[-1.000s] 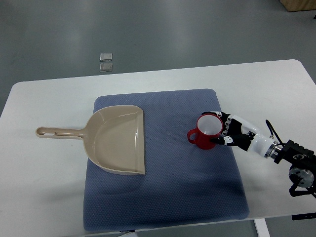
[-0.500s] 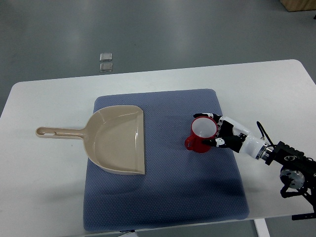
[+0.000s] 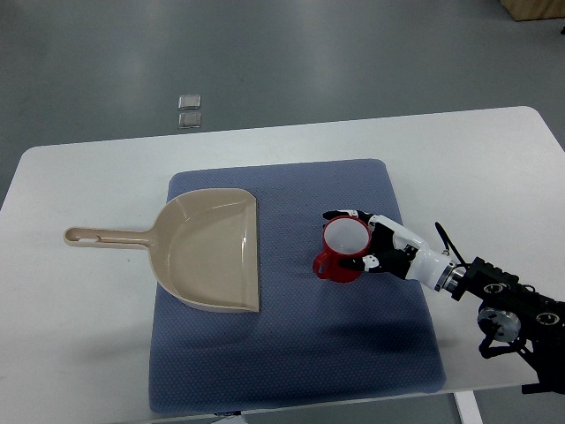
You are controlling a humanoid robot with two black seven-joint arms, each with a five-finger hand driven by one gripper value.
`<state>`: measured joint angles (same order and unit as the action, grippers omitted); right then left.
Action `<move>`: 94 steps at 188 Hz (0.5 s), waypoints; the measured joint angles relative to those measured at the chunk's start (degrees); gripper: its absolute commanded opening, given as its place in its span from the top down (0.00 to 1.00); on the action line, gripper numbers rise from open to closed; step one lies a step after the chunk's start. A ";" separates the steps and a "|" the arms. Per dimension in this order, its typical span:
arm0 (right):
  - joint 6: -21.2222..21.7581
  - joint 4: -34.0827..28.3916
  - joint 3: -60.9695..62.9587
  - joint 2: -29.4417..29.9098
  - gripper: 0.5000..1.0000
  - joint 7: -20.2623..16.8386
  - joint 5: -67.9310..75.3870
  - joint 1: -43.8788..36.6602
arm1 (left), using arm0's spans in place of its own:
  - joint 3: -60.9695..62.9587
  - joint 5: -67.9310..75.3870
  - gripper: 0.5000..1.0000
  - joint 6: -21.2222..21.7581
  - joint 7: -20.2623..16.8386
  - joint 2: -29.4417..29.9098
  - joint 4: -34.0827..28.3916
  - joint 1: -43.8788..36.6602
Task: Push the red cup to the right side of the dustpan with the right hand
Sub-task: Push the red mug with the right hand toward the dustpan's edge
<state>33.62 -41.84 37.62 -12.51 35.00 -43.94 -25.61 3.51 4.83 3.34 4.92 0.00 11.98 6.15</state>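
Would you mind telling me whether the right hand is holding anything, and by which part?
The right hand cups the red cup from its right side, fingers around the rim and body, not the handle. A firm grip cannot be told.

Rectangular blue fabric mat (image 3: 353, 353) spread on white table (image 3: 79, 353); two small clear squares (image 3: 189, 110) on grey floor (image 3: 309, 53).

Bright even overhead light, soft faint shadows, mild glare on the floor (image 3: 291, 53), sharp focus throughout
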 measured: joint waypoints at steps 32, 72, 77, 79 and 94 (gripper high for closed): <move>-1.52 0.00 0.00 1.19 0.14 0.00 -0.71 0.01 | 0.00 0.00 0.00 0.00 0.00 0.00 0.03 0.00; -2.96 0.00 0.00 2.63 0.14 0.00 -0.91 -0.06 | 0.00 0.00 0.00 0.00 0.00 0.00 0.06 0.00; -3.01 -0.01 0.00 2.81 0.14 0.00 -0.95 -0.08 | 0.00 0.00 0.00 0.00 0.00 0.00 0.06 0.00; -3.03 -0.01 0.00 2.88 0.14 0.00 -0.98 -0.10 | 0.00 0.00 0.00 0.00 0.00 0.00 0.06 0.00; -3.43 -0.06 0.00 3.34 0.14 0.00 -1.41 -0.46 | 0.00 0.00 0.00 0.00 0.00 0.00 0.06 0.00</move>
<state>30.20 -41.90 37.62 -9.17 35.00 -45.34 -26.07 3.51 4.83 3.34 4.92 0.00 12.04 6.15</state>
